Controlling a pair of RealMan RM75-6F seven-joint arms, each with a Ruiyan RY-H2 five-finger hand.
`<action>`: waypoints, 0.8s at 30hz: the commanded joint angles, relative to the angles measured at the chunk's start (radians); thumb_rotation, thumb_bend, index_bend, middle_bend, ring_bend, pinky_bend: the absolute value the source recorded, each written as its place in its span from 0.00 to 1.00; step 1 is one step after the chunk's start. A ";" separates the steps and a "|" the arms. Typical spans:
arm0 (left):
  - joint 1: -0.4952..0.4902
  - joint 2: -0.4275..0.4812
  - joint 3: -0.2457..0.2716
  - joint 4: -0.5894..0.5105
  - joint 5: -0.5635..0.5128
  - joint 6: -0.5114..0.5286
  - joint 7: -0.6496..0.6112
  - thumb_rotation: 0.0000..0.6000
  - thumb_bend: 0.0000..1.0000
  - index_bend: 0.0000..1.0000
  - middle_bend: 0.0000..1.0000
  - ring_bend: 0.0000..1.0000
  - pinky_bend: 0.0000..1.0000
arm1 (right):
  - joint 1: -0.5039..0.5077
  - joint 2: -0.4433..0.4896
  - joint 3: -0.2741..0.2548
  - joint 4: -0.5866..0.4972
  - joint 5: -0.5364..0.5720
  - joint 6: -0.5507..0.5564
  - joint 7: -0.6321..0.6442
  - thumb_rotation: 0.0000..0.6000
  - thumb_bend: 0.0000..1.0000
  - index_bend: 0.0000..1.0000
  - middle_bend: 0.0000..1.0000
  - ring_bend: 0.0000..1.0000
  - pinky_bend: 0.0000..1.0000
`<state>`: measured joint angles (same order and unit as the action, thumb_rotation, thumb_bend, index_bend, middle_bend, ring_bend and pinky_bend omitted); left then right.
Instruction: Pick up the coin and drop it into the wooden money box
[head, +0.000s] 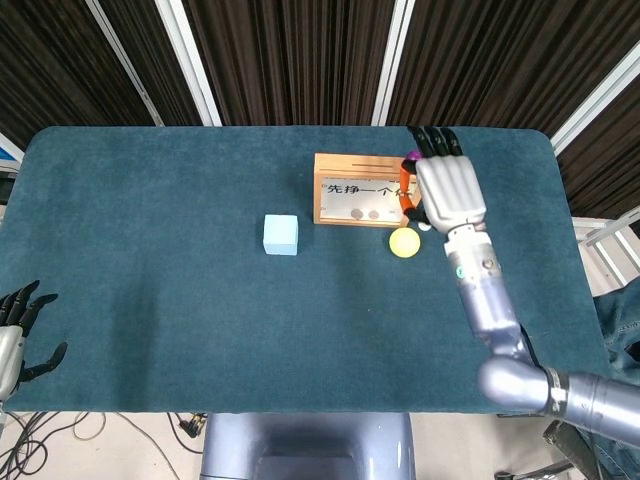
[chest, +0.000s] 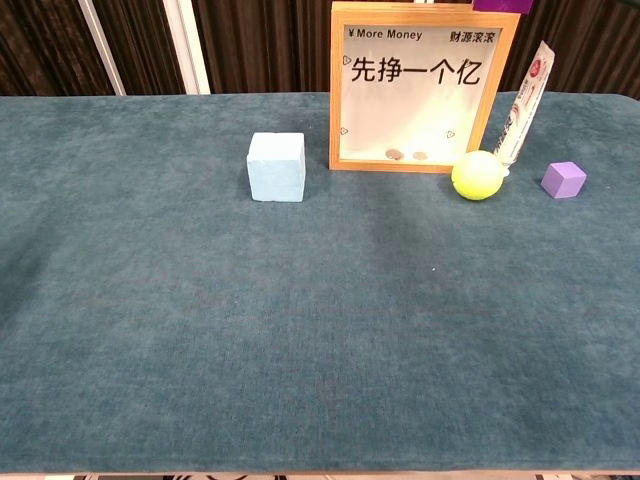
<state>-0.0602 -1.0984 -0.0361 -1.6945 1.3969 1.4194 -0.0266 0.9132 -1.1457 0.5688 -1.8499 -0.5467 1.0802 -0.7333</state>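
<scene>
Coin cannot be made out; whether it is held by the right hand (head: 449, 190) cannot be told. That hand is seen above the box's (head: 362, 190) right end, with the slot (head: 363, 158) running leftward from it.

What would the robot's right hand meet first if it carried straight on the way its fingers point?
Probably nothing: the right hand points past the far edge of the teal table toward the dark slatted wall; depth is unclear.
</scene>
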 joint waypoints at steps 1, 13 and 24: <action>-0.002 0.000 -0.005 -0.001 -0.009 -0.005 -0.006 1.00 0.32 0.20 0.00 0.00 0.02 | 0.070 -0.007 0.021 0.088 0.075 -0.069 -0.010 1.00 0.53 0.75 0.10 0.05 0.00; -0.014 -0.013 -0.016 -0.003 -0.044 -0.024 0.033 1.00 0.32 0.20 0.00 0.00 0.02 | 0.337 -0.058 -0.095 0.432 0.400 -0.298 -0.158 1.00 0.52 0.75 0.09 0.04 0.00; -0.026 -0.015 -0.025 -0.014 -0.084 -0.056 0.045 1.00 0.32 0.19 0.00 0.00 0.02 | 0.505 -0.066 -0.229 0.630 0.763 -0.474 -0.271 1.00 0.52 0.75 0.09 0.04 0.00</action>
<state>-0.0860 -1.1138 -0.0603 -1.7075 1.3153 1.3647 0.0172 1.3613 -1.2126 0.3937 -1.2737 0.1058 0.6624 -0.9557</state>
